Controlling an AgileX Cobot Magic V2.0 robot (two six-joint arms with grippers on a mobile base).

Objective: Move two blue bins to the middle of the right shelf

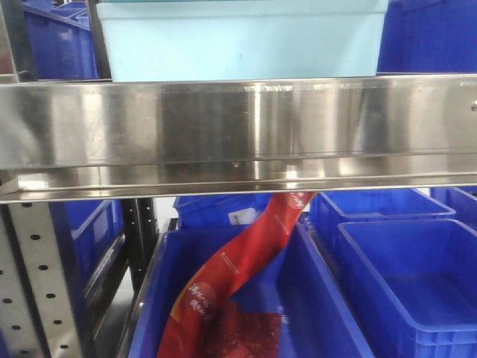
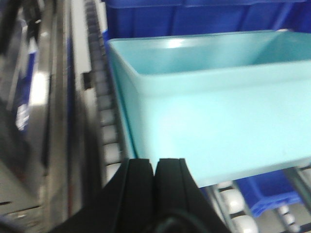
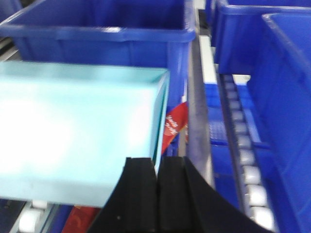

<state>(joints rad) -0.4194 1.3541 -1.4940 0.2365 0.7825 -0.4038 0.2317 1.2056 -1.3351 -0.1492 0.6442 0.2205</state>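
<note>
A pale blue bin (image 1: pixel 238 37) sits on the steel shelf's (image 1: pixel 238 127) front edge; left pincer (image 2: pixel 155 167) and right pincer (image 3: pixel 158 167) are both closed, empty, beside it. Moving looks barely begun.

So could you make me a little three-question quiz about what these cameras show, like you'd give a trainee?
1. True or false: the pale turquoise bin sits on the steel shelf above the dark blue bins.
2. What lies in the dark blue bin below that shelf? A) a red printed bag B) a green bottle C) a cardboard box
3. Fill in: in both wrist views, the left gripper and right gripper have their fingers pressed ____.

Key: 1 true. 2 A, the red printed bag. 3 together.
</note>
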